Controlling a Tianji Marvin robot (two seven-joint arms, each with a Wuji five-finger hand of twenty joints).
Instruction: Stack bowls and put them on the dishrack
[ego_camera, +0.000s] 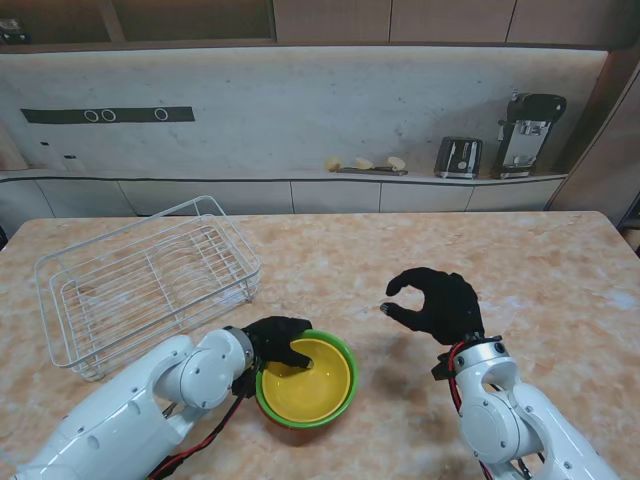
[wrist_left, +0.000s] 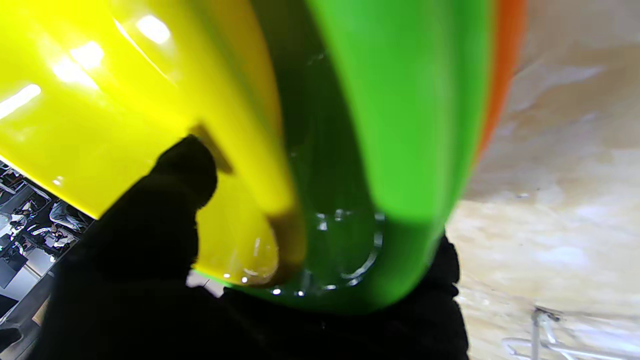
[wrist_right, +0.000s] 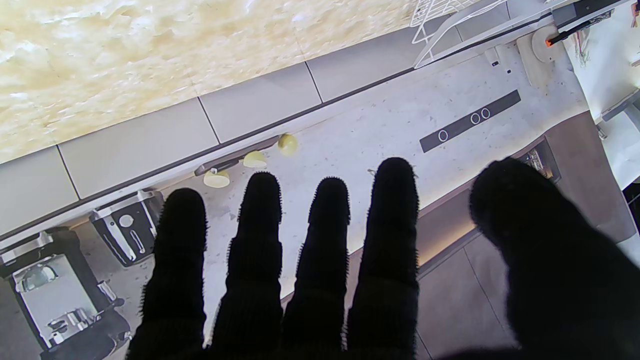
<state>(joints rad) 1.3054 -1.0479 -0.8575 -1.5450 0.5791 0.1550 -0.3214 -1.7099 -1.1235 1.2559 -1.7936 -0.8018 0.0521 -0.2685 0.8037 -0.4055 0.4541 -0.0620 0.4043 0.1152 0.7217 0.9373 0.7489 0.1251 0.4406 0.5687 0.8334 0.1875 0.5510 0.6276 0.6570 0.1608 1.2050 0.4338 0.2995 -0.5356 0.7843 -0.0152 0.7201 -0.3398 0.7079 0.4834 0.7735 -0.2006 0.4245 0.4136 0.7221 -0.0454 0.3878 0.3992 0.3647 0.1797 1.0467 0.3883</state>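
Stand view: yellow bowl (ego_camera: 308, 381) nested in green bowl (ego_camera: 342, 352), on table (ego_camera: 330, 260) near me, left of centre. Left hand (ego_camera: 277, 342) closing around stack rim, thumb inside yellow bowl. Rack (ego_camera: 140, 280) far left, apart from stack. Right hand (ego_camera: 437, 305) raised, fingers curled apart, holding nothing.

Left wrist: thumb (wrist_left: 182, 170) against yellow inner wall; green beneath; orange edge (wrist_left: 505, 70) behind green.

Right wrist: fingers (wrist_right: 320, 240) spread, nothing held.

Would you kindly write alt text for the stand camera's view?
The left hand is closing around the rim of a yellow bowl nested in a green bowl on a marble table. The empty right hand hovers alongside; a white dishrack sits far left.
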